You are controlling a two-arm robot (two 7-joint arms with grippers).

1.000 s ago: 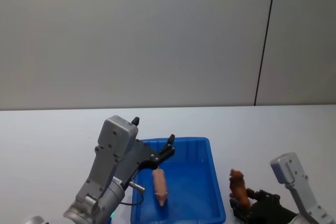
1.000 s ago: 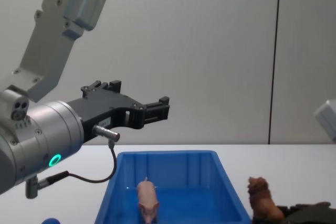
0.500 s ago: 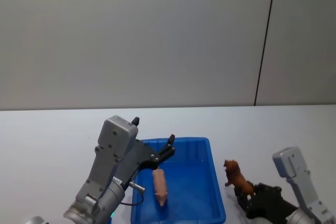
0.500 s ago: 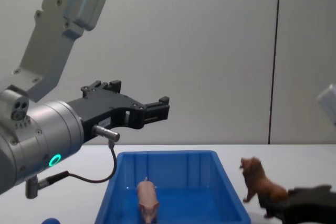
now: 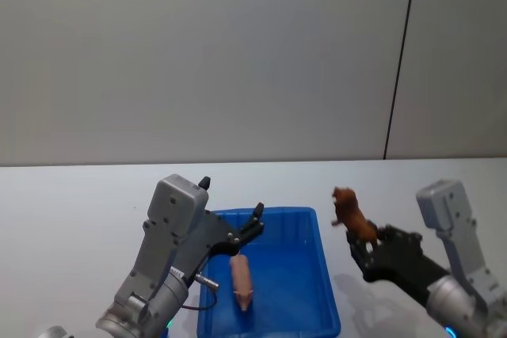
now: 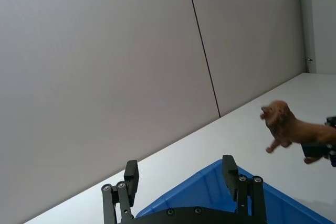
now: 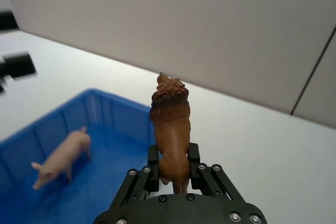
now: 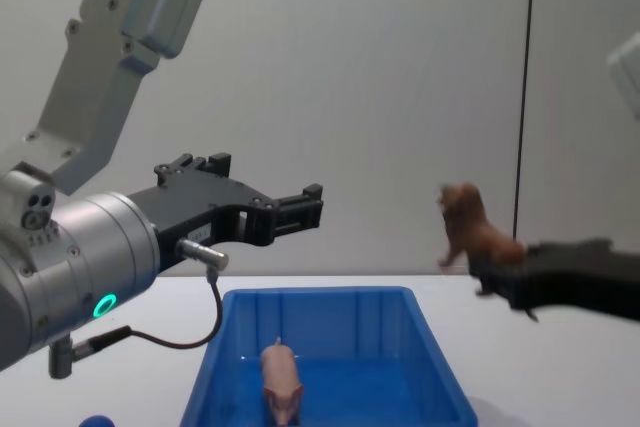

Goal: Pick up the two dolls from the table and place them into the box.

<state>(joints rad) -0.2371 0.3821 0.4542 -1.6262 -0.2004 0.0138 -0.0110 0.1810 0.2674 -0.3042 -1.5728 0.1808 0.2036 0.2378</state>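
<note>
The right gripper [image 7: 173, 165] is clenched on the lion [image 7: 169, 124], its pads pressed to the flanks at the hindquarters; the lion's long axis runs straight out from the jaws, head leading and away from the wrist, held high in the air and touching nothing else. The relation that matters: the box [image 5: 321, 268] sits below this gripper and toward its left, with its right wall nearest, so I judge the carry needs a sideways shift over that rim and then a drop. Inside, further left, the pig [image 5: 241, 279] lies on the blue floor lengthwise, its snout toward the robot; the strip of floor between the pig and the right wall looks free, and that is the likely landing spot. Beyond the pig, the left gripper [image 6: 180, 176] hovers above the box's left side with fingers spread wide and nothing between them; it is well apart from the lion, yet it overhangs the far-left part, so a long sweep leftward could meet it. The table [image 5: 79, 211] around the box is white, bare but for a round blue thing just left of the box's near end.
</note>
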